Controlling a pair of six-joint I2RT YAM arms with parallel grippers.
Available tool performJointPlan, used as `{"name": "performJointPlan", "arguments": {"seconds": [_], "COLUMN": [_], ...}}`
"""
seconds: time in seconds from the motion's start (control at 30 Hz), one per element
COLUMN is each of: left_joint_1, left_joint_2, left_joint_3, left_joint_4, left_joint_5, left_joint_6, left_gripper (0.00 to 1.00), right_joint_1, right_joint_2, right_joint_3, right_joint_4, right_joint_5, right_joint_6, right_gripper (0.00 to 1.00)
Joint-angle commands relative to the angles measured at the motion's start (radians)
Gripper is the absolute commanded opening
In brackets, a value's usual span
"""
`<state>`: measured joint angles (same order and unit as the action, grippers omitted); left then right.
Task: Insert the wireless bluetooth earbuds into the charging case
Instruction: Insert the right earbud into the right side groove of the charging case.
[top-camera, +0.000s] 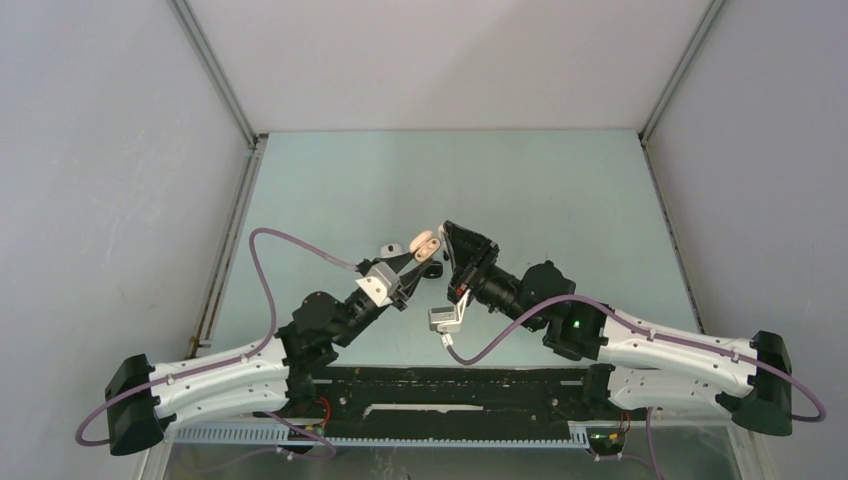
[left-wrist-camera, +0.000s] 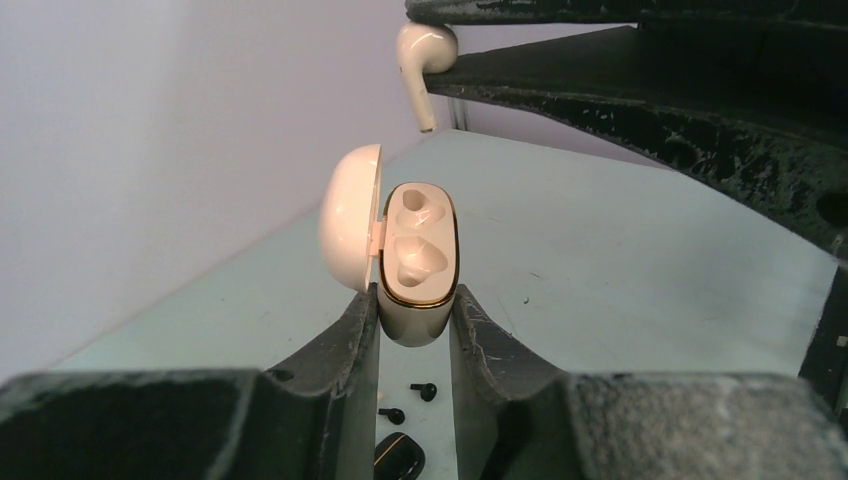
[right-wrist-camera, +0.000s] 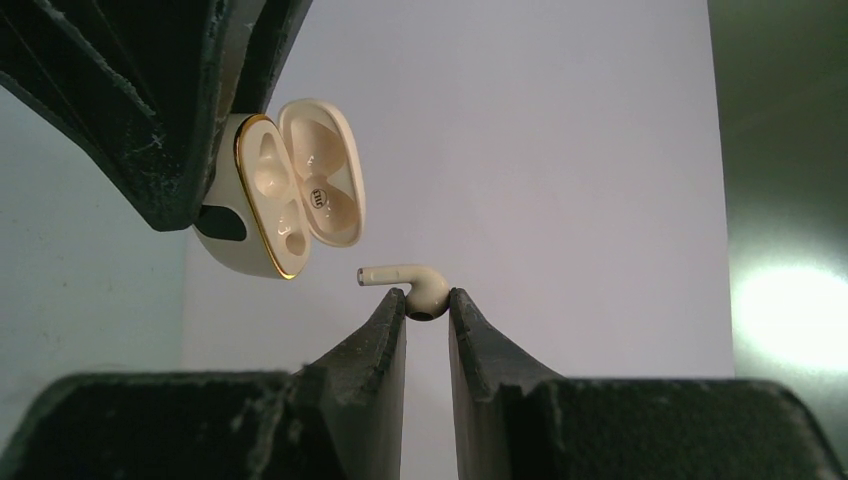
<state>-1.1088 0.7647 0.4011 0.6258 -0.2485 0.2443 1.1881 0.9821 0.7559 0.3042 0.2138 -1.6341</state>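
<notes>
Cream-white charging case (left-wrist-camera: 414, 322) clamped by its base in left gripper (left-wrist-camera: 415, 303), centre of left wrist view, lid (left-wrist-camera: 350, 215) hinged open leftward, both wells (left-wrist-camera: 418, 262) vacant. White earbud (right-wrist-camera: 420, 285) pinched by the head in right gripper (right-wrist-camera: 428, 303), lower centre of right wrist view, stem pointing left, near the case but apart. Likely trouble: twisting or popping loose on contact, given so slim a pinch; jamming on the gold rim (left-wrist-camera: 456, 250) if misaligned; falling to the table (left-wrist-camera: 620, 250) among black earbuds (left-wrist-camera: 424, 390).
</notes>
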Motion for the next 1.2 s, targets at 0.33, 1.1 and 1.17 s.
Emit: {"name": "performJointPlan", "arguments": {"seconds": [0.33,1.1,1.17], "left_joint_1": [-0.007,-0.006,-0.007], "left_joint_2": [-0.012,-0.013,-0.019], "left_joint_3": [-0.023,-0.026,-0.031], "left_joint_4": [0.089,0.098,0.105], "left_joint_5": [0.036,0.070,0.065], "left_joint_6": [-0.003,-0.030,-0.035], "left_gripper": [0.00,0.00,0.00], "right_joint_1": [0.007,0.007,0.008], "right_joint_2": [0.010,0.015,0.014], "right_joint_3": [-0.042,-0.072,-0.076], "right_joint_4": [0.074,0.081,0.080], "right_joint_5": [-0.023,-0.033,-0.034], "right_joint_6": [-0.058,-0.112,-0.119], "right_gripper": [0.00,0.00,0.00]}}
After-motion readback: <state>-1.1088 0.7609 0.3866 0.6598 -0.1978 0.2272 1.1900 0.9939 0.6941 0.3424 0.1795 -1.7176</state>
